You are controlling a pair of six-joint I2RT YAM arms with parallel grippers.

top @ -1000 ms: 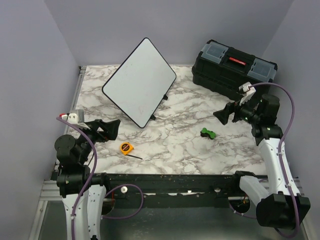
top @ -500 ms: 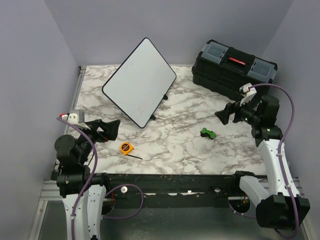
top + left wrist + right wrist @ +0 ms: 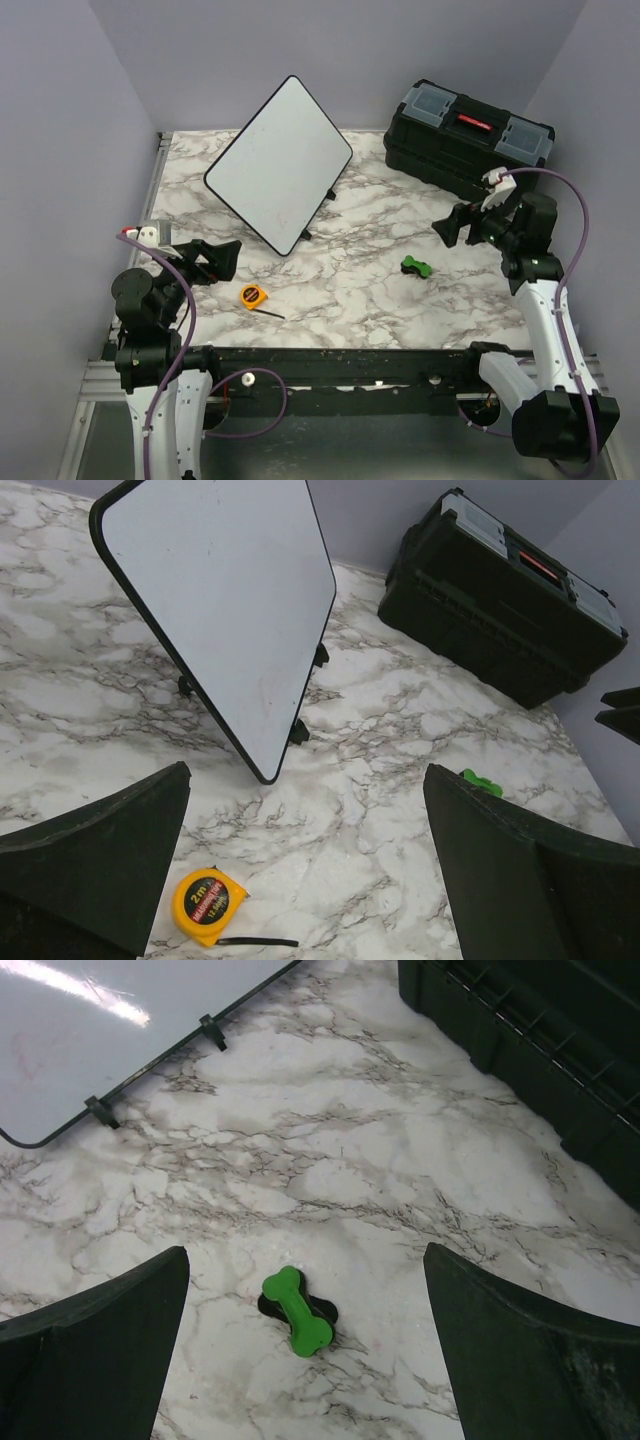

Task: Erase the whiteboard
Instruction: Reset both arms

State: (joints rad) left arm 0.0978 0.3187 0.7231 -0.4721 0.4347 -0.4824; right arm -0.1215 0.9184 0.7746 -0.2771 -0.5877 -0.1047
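White and pretty clean-looking, the whiteboard [image 3: 280, 165] stands tilted back on little black feet toward the far-left corner of the surface [image 3: 350, 290]. Its face is turned to the arms, and its bottom edge runs diagonally from the left edge in toward the middle. The left fingers [image 3: 100, 860] are spread wide with nothing between them. The board is straight ahead of them, so that arm is clearly the closer one.

The right fingers [image 3: 90, 1330] are spread wide and empty too, hanging over a green bone-shaped thing [image 3: 297, 1312] on a black base, probably the eraser. Its long axis lies crossways to the line between those fingers, so it looks like an easy pinch. The board is well off to the left of it.

Hard to call: maybe a faint pinkish smudge on the board, can't say for sure. The stand behind it is hidden, and the black toolbox [image 3: 468, 140] is cut off in the right wrist view. An orange tape measure [image 3: 253, 296] lies near the left fingers.
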